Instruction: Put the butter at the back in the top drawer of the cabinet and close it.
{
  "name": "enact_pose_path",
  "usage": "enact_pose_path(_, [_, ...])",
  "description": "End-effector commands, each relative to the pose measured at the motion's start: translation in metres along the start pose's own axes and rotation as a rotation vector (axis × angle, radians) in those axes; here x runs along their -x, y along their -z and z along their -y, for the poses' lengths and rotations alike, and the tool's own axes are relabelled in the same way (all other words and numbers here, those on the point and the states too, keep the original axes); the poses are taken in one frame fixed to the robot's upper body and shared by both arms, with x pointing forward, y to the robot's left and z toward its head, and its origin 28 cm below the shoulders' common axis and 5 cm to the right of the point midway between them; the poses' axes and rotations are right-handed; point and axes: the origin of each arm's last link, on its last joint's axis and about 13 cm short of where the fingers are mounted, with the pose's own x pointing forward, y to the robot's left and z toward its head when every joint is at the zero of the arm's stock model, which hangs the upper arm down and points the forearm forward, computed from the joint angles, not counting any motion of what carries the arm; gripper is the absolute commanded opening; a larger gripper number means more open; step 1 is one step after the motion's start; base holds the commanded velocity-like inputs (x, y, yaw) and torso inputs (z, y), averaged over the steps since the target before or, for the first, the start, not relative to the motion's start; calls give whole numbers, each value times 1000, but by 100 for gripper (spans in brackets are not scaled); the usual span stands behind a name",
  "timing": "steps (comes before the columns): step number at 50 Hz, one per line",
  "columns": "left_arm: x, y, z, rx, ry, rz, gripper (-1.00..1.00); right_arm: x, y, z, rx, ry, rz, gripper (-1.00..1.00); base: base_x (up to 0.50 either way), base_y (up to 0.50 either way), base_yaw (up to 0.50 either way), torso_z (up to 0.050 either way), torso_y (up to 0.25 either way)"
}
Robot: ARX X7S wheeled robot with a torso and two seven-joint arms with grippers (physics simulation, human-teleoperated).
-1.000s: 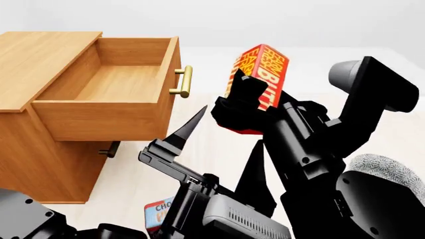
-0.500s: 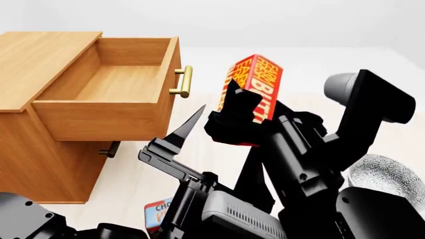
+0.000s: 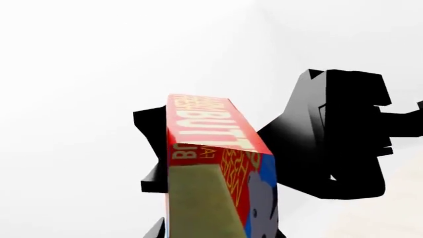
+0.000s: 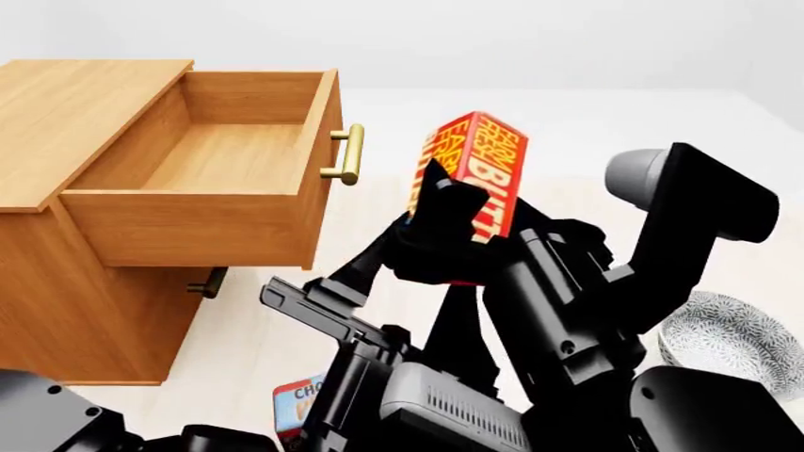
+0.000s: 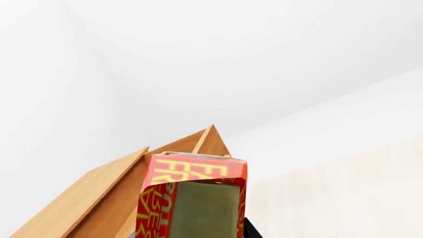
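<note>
**Butter carried closer to the open top drawer**

Since a second ago the right gripper (image 4: 440,226) and the butter (image 4: 475,179) have shifted toward the cabinet (image 4: 75,122) and slightly lower in the head view, and the right arm's grey-capped joint has moved the same way. More of a patterned bowl (image 4: 735,339) now shows at the lower right. The drawer and cabinet have not changed.

Nearest the camera, at the bottom of the head view, a corner of a blue-and-brown pudding box (image 4: 299,403) shows on the floor between dark arm parts. Above it the left gripper (image 4: 358,273) points up and away; its jaws are mostly hidden behind the right arm, so whether it is released or clenched cannot be told. It has its fingers on both sides of the butter's lower end.

Farther on, the right gripper is clamped on the lower part of the butter, which stands roughly upright and tilted, raised in the air. From the left wrist view the butter (image 3: 218,168) appears red with yellow lettering and a blue patch, with black finger parts on both sides of it. The right wrist view shows the butter (image 5: 191,198) end-on, with the cabinet's wood edges behind.

Beyond and left, the top drawer (image 4: 207,188) is pulled well out, its plain wood interior bare, its brass handle (image 4: 345,153) near the butter but apart from it.
</note>
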Motion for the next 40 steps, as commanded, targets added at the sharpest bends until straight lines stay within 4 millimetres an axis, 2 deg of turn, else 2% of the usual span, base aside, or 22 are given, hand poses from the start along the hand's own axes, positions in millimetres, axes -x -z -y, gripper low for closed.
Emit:
enact_pose_path(1, [5,-1,4,18,51,13,-100,0,-2,-1,-8,-27,10,-100,0,0,0,0,0])
enact_pose_path(20, [7,-2,3,19,60,12,-100,5,-3,-3,0,-43,16,-100,0,0,0,1,1])
enact_pose_path(21, [7,-1,2,19,59,11,-100,5,-4,-3,-2,-46,15,100,0,0,0,0,10])
enact_pose_path(40, [-1,3,-8,-16,17,1,-100,19,-17,-2,-9,-61,59,100,0,0,0,1,1])
